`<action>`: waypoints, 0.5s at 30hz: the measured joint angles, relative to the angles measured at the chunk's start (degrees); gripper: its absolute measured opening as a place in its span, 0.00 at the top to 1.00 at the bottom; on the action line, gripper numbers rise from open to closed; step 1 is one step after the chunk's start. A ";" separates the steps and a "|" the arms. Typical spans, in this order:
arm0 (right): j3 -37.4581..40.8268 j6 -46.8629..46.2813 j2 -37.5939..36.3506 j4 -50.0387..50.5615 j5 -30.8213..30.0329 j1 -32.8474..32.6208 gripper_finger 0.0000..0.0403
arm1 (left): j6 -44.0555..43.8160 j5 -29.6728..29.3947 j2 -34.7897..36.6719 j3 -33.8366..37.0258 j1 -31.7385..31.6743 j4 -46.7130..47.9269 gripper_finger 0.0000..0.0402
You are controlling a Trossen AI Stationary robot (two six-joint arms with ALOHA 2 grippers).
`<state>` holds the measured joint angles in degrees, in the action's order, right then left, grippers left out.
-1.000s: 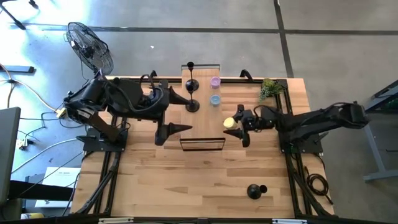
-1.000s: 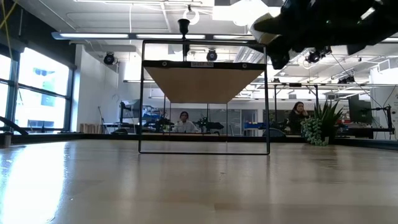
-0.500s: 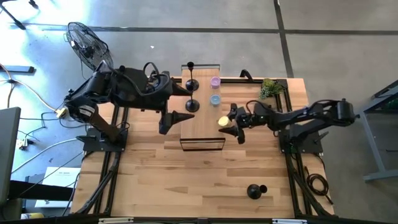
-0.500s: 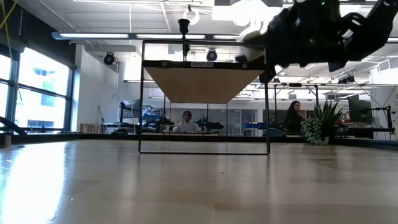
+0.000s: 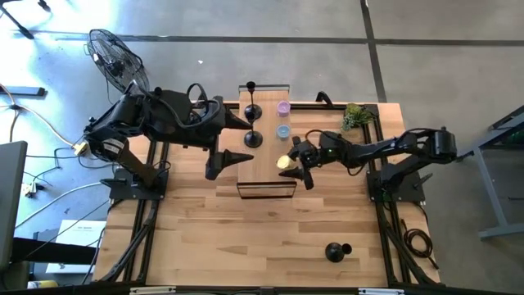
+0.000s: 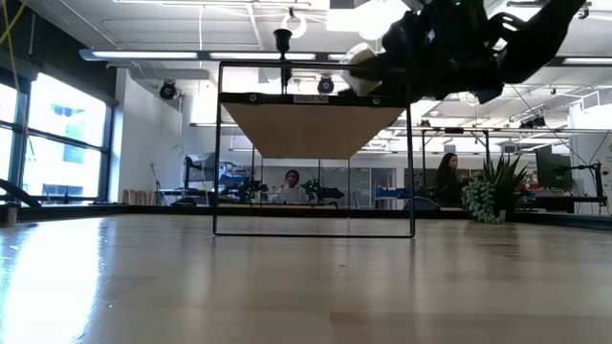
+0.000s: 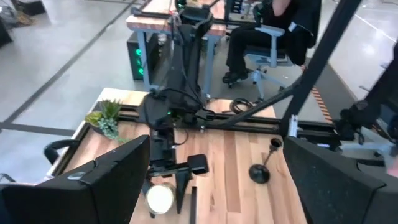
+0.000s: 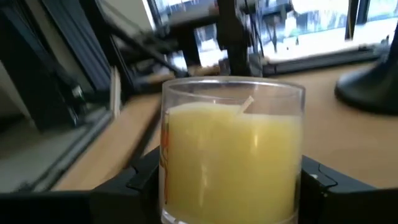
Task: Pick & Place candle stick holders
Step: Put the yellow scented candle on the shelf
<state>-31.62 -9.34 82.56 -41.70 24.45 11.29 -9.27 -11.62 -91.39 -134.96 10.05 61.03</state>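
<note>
- A wooden surface (image 5: 205,238) stands in a big open workshop; in the low view, people sit at desks far behind, beyond a wire-framed raised shelf (image 5: 266,164) set at mid-surface.
- Over the last second the right claw (image 5: 296,166) has carried a yellow candle (image 5: 283,163) in a glass jar from the shelf's right side to its front right corner. It is pinching the jar between its fingers, as the right wrist view shows plainly.
- The left claw (image 5: 232,161), spread wide and holding nothing, has moved slightly toward the back over the shelf's left edge and hangs there.
- The candle stick holders have not moved: two (image 5: 252,112) stand on the shelf's far part, one behind the other, and a third (image 5: 335,251) sits alone near the surface's front right, well apart from both arms.
- A purple cup (image 5: 283,107) and a blue cup (image 5: 283,131) sit on the shelf beside the two holders.
- My reading: this step places a candle, not a holder; the lone front holder likely remains to be fetched.
</note>
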 joint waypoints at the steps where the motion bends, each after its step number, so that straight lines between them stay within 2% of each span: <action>1: -0.41 0.64 0.01 1.81 0.00 0.00 0.48 | -0.14 0.38 0.00 0.00 0.09 0.19 0.10; 15: -0.94 3.13 -0.01 6.31 -0.68 0.00 0.48 | -1.45 0.37 0.00 0.00 0.08 0.84 0.10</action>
<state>-32.56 -6.21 82.54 -35.39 23.77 11.29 -10.72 -11.25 -91.39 -134.96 10.13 61.87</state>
